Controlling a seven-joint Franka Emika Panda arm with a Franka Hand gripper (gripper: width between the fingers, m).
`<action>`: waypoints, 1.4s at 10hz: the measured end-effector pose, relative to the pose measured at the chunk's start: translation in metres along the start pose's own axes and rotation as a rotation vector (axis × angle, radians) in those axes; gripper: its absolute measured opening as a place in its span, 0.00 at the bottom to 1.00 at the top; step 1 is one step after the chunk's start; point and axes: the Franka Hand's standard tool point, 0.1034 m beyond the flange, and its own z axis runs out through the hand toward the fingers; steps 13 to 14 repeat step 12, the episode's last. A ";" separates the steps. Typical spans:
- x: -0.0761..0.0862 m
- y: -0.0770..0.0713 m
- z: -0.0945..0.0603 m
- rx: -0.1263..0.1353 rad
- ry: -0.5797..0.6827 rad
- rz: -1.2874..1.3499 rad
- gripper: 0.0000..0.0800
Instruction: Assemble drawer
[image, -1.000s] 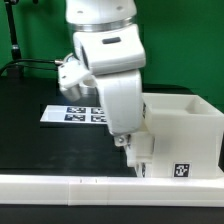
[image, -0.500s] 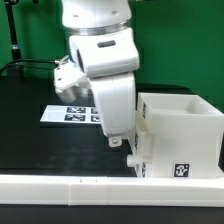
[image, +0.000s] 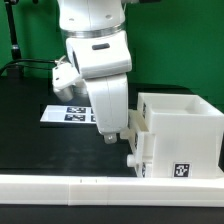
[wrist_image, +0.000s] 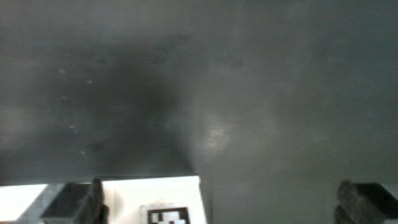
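Observation:
The white drawer housing (image: 186, 128) stands at the exterior view's right, with a tag (image: 181, 169) on its front. A white tray (image: 141, 146) with a round knob (image: 130, 159) sits in its left side. My gripper (image: 108, 138) hangs several centimetres above the table, a little to the left of the tray and apart from it. In the wrist view my gripper (wrist_image: 217, 205) is open, its dark fingers (wrist_image: 71, 203) wide apart and holding nothing. A white surface with a tag (wrist_image: 153, 203) shows beyond them; I cannot tell which part it is.
The marker board (image: 62, 113) lies flat on the black table behind my arm. A long low white rail (image: 100, 185) runs along the front edge. A green wall stands behind the table.
My gripper has moved toward the exterior view's left and slightly down, away from the tray and housing. The drawer parts have not moved.

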 end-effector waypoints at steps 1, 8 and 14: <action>0.004 0.001 0.001 0.001 0.001 0.006 0.81; 0.000 -0.006 0.002 0.004 0.001 0.068 0.81; -0.005 -0.015 0.004 0.006 0.000 0.083 0.81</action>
